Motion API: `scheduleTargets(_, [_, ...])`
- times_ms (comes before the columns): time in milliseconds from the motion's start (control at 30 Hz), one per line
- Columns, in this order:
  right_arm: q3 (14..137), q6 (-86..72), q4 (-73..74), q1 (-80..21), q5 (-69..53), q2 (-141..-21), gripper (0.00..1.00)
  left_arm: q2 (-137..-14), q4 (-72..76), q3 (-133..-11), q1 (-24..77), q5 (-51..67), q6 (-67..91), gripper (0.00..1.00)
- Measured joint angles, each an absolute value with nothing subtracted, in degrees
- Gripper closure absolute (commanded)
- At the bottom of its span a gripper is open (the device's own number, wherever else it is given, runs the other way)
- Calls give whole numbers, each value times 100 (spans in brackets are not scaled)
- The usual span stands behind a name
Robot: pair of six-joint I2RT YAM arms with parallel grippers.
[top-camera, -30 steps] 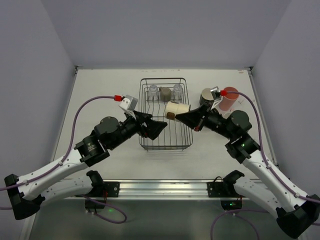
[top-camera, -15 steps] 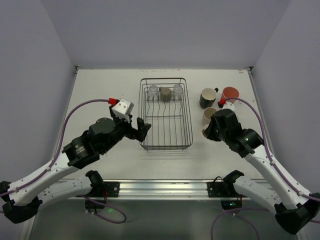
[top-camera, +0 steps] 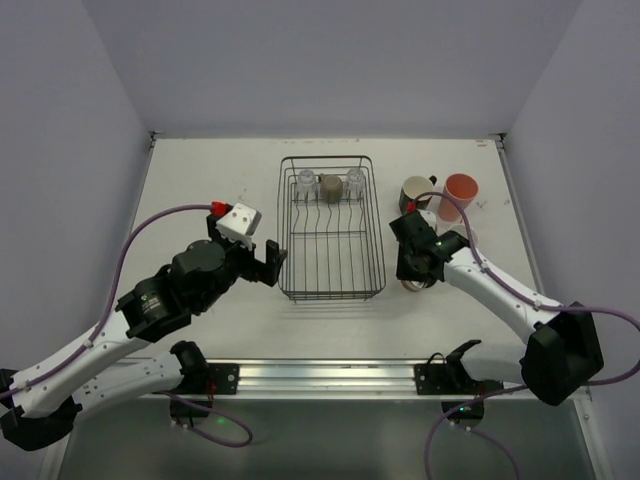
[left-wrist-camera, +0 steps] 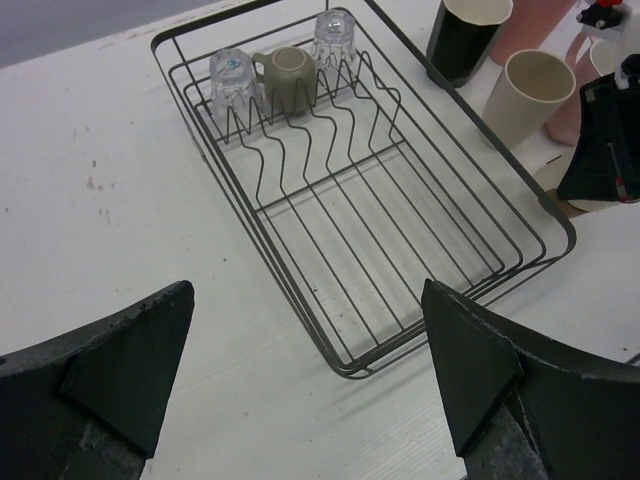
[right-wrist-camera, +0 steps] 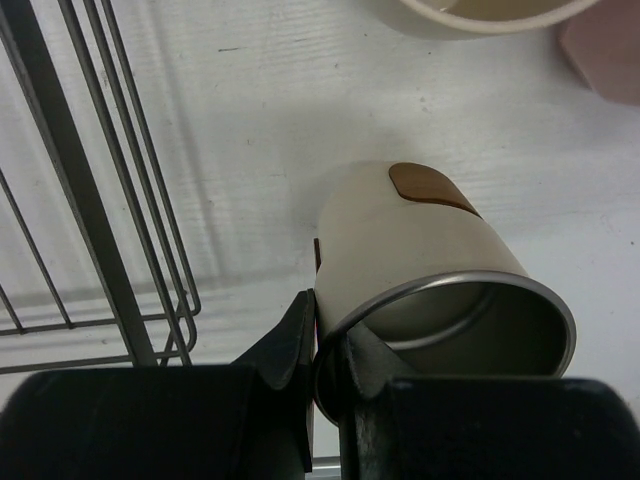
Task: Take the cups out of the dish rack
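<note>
Beige cup point(right-wrist-camera: 410, 240) sits outside, pinched by the right gripper point(right-wrist-camera: 322, 335); left gripper point(left-wrist-camera: 305, 300) gapes empty; three cups point(left-wrist-camera: 285, 75) wait in the dish rack point(top-camera: 330, 250).

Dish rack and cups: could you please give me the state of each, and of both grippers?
Dish rack, three cups inside
Clear glasses, upside down in rack
Grey-brown cup, standing between the glasses
Black mug, upright on table
Pink tumbler, upright on table
Beige cup, upright on table
Metal-rimmed cup, gripped at rim
Right gripper, shut on that cup
Left gripper, open, empty
</note>
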State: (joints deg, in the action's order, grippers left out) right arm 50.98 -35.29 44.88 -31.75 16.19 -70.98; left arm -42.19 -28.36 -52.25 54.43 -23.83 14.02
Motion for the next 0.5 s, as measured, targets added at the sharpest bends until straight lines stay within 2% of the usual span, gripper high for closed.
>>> scheduleTargets(100, [5046, -3527, 4285, -3177, 1529, -7378, 93, -4156, -2794, -5144, 5443, -2451, 1385, 0])
scheduleTargets(167, [4987, -3527, 4185, -3177, 1481, -7511, 85, -4143, -2792, -5065, 5443, -2495, 1385, 0])
scheduleTargets(367, [4899, -3472, 3935, -3177, 1328, -7778, 79, -4152, -2801, -4875, 5443, -2585, 1385, 0])
scheduleTargets(500, [4888, -3426, 3889, -3177, 1271, -7856, 63, -4147, -2786, -4838, 5443, -2637, 1385, 0])
